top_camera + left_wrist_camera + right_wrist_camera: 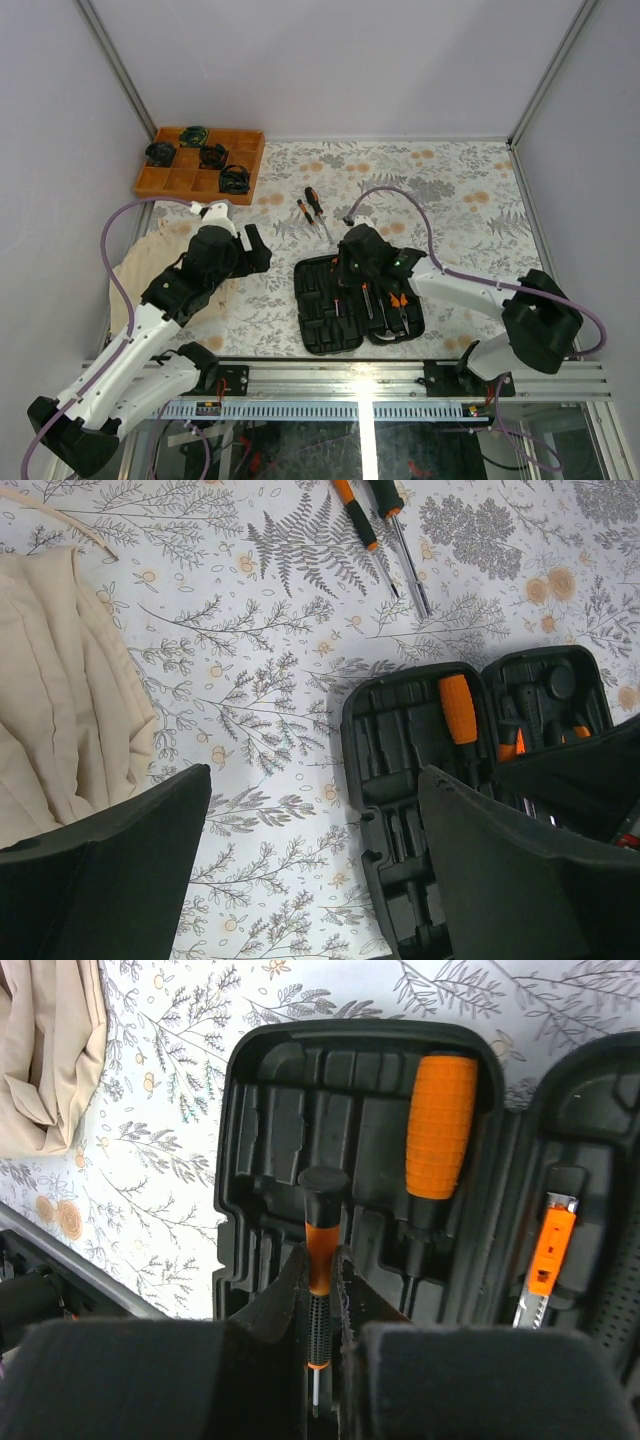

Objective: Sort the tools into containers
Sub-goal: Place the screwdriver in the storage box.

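Right wrist: R jaws pinch screwdriver (318, 1260) over case (268, 1130); L jaws wide.

The top view looks steeply down from above and behind the near edge, taking in the whole surface (460, 200). The left wrist view stands well off, angled across the floral surface toward the open tool case (400, 740). The right wrist view sits close over one half of that case. All three views share the case.
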`<action>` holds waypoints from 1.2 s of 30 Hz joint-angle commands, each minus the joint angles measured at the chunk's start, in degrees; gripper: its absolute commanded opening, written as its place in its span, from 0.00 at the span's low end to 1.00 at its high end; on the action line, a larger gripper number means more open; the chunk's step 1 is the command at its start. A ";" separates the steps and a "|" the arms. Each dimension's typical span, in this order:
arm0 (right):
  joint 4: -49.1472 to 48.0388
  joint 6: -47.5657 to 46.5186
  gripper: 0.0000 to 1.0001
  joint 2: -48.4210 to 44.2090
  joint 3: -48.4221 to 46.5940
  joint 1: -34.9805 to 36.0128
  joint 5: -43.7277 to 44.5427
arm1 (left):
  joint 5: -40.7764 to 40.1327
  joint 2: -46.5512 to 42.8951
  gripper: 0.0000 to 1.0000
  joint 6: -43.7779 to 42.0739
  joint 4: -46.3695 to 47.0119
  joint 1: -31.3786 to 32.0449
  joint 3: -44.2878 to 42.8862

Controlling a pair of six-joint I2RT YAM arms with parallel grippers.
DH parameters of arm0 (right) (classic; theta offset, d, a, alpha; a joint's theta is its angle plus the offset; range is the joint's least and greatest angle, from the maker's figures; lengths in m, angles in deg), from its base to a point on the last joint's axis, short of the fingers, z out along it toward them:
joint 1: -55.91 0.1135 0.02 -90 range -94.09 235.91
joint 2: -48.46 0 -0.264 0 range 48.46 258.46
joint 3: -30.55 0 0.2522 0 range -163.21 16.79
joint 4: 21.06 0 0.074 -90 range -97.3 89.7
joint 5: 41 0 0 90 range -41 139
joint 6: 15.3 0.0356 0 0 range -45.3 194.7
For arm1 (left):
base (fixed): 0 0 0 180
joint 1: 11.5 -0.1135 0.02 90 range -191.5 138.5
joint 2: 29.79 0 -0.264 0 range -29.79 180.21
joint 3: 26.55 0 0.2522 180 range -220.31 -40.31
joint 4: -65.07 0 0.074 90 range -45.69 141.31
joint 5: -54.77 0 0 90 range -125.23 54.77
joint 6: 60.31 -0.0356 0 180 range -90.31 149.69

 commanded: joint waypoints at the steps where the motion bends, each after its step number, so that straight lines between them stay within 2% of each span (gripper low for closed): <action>1: -4.16 2.08 0.00 3.77 -4.20 1.09 -4.60 | -2.00 -0.36 0.83 -1.09 0.64 -0.34 -0.41; 14: -8.77 5.41 0.01 14.74 -9.86 1.92 -7.23 | -0.83 0.18 0.83 -0.97 0.78 -0.33 -0.06; 24: -9.20 5.73 0.03 19.45 -12.85 1.88 -8.30 | 0.92 0.02 0.83 -1.51 1.43 -0.33 0.30; 36: -8.12 5.13 0.10 22.35 -14.55 1.85 -5.49 | 1.70 -1.04 0.83 -1.48 1.72 -0.29 0.54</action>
